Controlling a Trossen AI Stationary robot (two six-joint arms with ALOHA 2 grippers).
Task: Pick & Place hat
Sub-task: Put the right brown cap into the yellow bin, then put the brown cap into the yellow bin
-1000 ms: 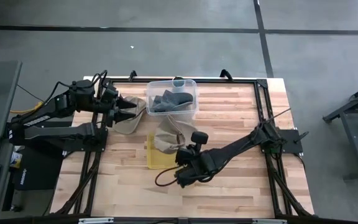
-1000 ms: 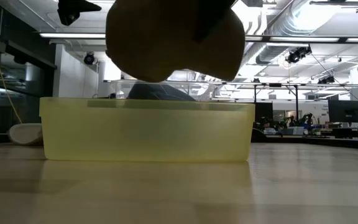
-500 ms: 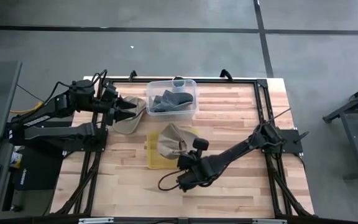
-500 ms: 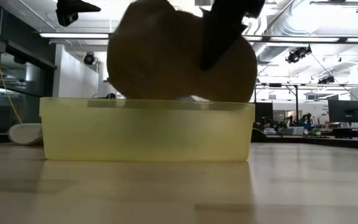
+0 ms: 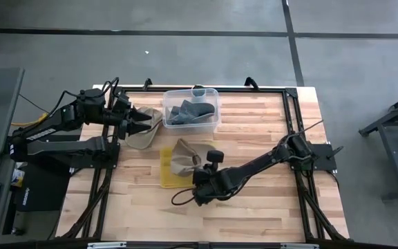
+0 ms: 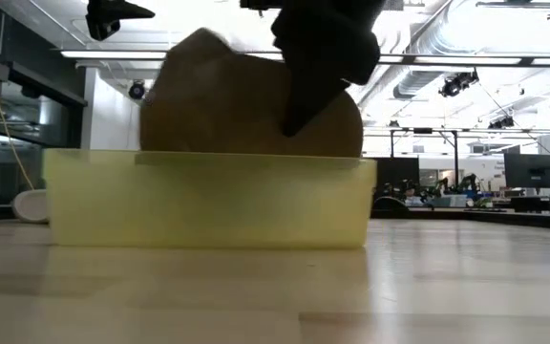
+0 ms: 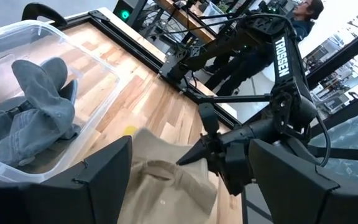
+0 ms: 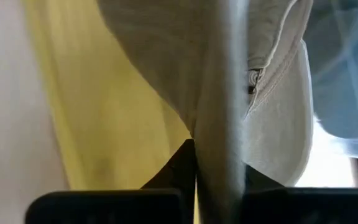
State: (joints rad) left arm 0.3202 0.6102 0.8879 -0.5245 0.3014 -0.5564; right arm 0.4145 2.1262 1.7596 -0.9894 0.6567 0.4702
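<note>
A beige hat (image 5: pixel 180 158) sits in a shallow yellow bin (image 5: pixel 166 177) near the table's middle; in the low view the hat (image 6: pixel 227 105) rises above the bin's rim (image 6: pixel 208 161). My right gripper (image 5: pixel 195 169) is shut on it, and shows as a dark shape (image 6: pixel 318 57) in the low view. A second beige hat (image 5: pixel 142 137) lies on the table's left side. My left gripper (image 5: pixel 138 123) stands open above this hat (image 7: pixel 166 180); I cannot tell whether it touches. My right gripper pinches a fold or edge of the beige hat (image 8: pixel 221 93) between its two fingers. It comes slanting down from the table's right. The hat's lower part lies inside the yellow bin (image 8: pixel 104 112) and its top stands above the rim.
A clear plastic bin (image 5: pixel 191 107) with grey denim hats (image 7: pixel 30 118) stands at the far side of the table, just beyond the yellow bin. Black frame rails run along the table's edges. Bare wood lies on the near and right sides.
My right gripper has moved down and toward the table's left, still shut on the hat. The hat has gone from hanging above the yellow bin to resting inside it. The bin has slid slightly toward the left.
</note>
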